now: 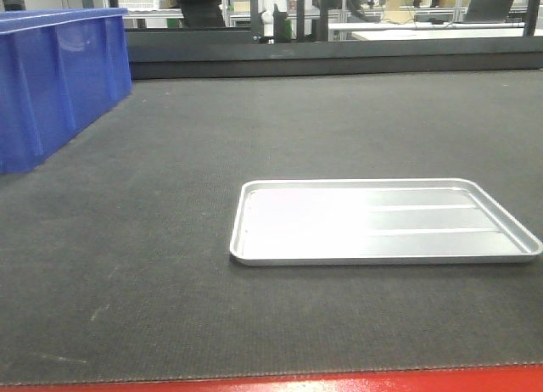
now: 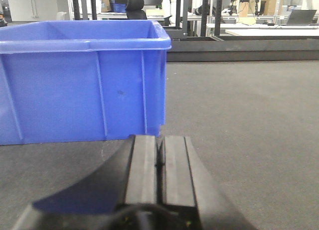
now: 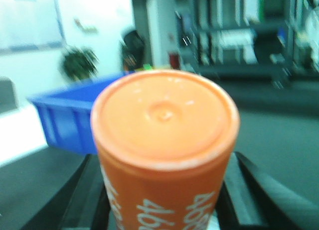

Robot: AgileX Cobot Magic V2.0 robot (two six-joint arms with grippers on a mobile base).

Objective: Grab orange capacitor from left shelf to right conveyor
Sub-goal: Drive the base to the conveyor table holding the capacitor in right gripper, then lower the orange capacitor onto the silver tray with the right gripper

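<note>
Orange capacitor (image 3: 164,140): we are gripping it upright between our right jaws, blue bin (image 3: 60,121) behind at ten o'clock. Left jaws: we are holding them pressed together, empty, above the conveyor (image 2: 249,140).

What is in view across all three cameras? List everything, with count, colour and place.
orange capacitor: 1, orange with white print, upright between the right claw's fingers.
conveyor belt: 1, dark grey with a red front edge, fills the front view.
metal tray: 1, silver, flat on the belt, right of centre.
blue plastic bin: 1 in each view, blue, on the belt at far left in the front view. Cannot tell if all three show the same bin.
left claw: 1, black, shut, low over the belt, facing the bin.
right claw: 1, black, closed on the capacitor.
</note>
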